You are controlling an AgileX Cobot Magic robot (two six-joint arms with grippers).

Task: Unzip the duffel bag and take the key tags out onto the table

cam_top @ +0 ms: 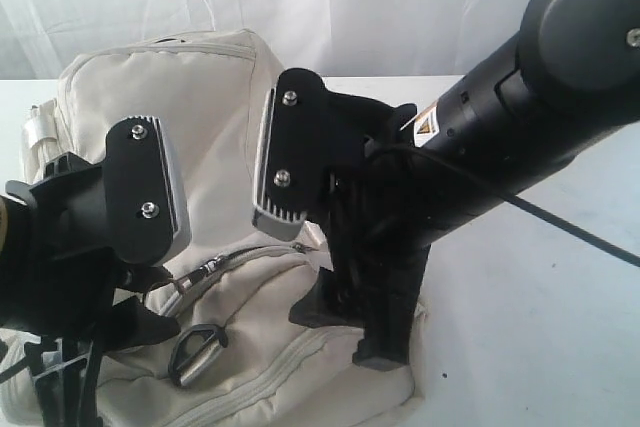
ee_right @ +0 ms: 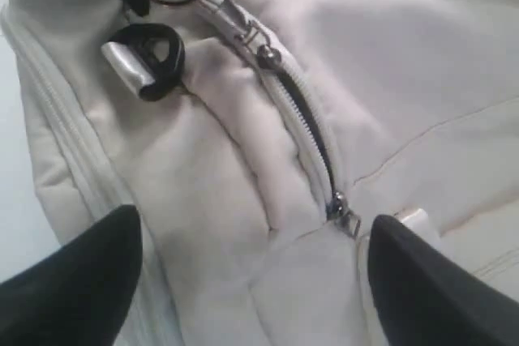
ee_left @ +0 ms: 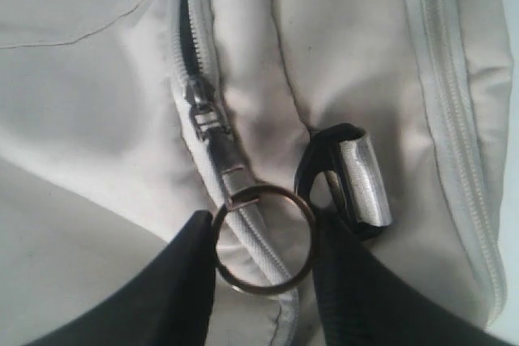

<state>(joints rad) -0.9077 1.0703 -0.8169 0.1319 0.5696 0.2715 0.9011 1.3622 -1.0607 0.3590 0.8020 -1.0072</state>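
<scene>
The cream-white duffel bag (cam_top: 215,107) lies on the table (cam_top: 540,337). My left gripper (ee_left: 263,241) is shut on the metal ring (ee_left: 264,237) of a grey zip pull, one finger touching each side of the ring. That pull's slider (ee_left: 198,108) has a short dark gap behind it. In the right wrist view the zip stands open between this slider (ee_right: 264,55) and a second slider (ee_right: 341,215). My right gripper (ee_right: 251,281) hovers open over the bag, nothing between its fingers. The second slider lies close to one finger (ee_right: 438,281). The key tags are hidden.
A black D-ring (ee_left: 345,180) with a shiny strap loop lies on the bag beside the held ring. A second, shut zip (ee_left: 458,160) runs along the bag's edge. The right arm (cam_top: 520,107) reaches in from the upper right. White cloth hangs behind the table.
</scene>
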